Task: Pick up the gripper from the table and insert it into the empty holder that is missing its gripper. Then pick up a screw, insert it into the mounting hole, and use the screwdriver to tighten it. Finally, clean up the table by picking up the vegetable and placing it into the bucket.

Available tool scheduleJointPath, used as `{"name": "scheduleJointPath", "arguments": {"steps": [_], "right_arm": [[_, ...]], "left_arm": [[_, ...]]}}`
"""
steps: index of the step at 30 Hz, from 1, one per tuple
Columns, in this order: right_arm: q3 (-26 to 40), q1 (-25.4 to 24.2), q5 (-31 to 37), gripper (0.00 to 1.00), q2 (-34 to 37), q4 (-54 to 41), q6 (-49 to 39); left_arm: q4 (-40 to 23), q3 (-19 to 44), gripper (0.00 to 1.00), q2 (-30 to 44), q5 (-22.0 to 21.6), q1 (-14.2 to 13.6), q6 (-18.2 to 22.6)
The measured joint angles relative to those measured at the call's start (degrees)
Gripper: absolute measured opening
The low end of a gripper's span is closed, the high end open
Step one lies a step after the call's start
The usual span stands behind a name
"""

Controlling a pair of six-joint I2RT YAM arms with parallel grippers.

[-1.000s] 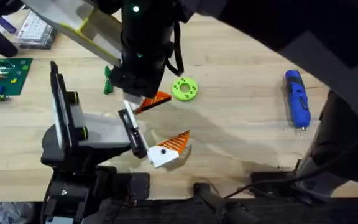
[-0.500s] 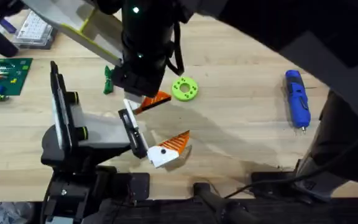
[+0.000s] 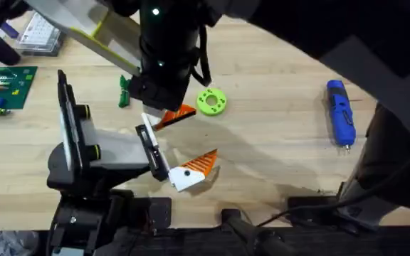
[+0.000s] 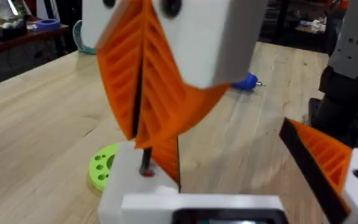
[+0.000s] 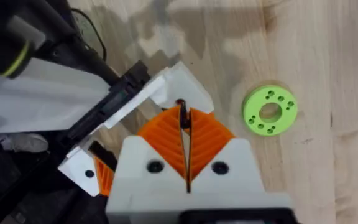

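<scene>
The gripper point(image 3: 176, 116), an orange ribbed wedge on a white base, sits at the far end of the black holder point(image 3: 151, 151) on my left arm. Its twin point(image 3: 194, 169) is fixed at the bar's near end. My right gripper point(image 5: 184, 111) points down over that white base point(image 5: 169, 84). It is shut on a small dark screw point(image 4: 145, 165) whose tip meets the base. My left arm point(image 3: 84, 32) reaches in from the lower left, its gripper end in plain view. The blue screwdriver point(image 3: 340, 114) lies far right. The dark-green vegetable point(image 3: 123, 92) lies behind my left arm.
A lime-green ring with holes point(image 3: 211, 101) lies just right of the grippers. A green circuit board point(image 3: 2, 85) and a clear parts box point(image 3: 40, 34) sit at the far left. A pale green rim point(image 4: 78, 37) shows at the far table edge.
</scene>
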Motion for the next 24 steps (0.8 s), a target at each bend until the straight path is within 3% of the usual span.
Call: {"name": "scheduleJointPath", "arguments": {"steps": [24], "right_arm": [[0.0, 1.46, 0.28, 0.009, 0.01, -0.09, 0.0]], "left_arm": [[-0.02, 0.0, 0.987, 0.0, 0.04, 0.0, 0.0]]}}
